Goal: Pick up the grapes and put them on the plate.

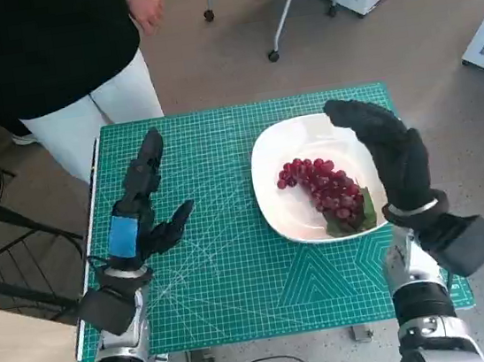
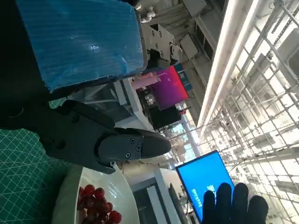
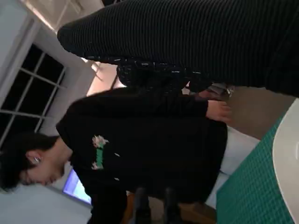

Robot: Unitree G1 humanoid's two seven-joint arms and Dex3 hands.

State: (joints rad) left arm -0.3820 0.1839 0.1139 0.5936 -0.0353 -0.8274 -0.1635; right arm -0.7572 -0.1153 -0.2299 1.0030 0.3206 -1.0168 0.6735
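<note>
Head view | grapes (image 1: 325, 191) lie on plate (image 1: 293, 219), task looks done | right hand (image 1: 390, 154) spread, empty, above plate's right | left hand (image 1: 146, 213) spread, idle.

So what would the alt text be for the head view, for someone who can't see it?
A bunch of red grapes lies on a white plate on a green cutting mat. The robot's gloved right hand is raised over the plate's far-right side, holding nothing. Its blue-taped left hand is open above the mat, and a person stands beyond the table.
</note>
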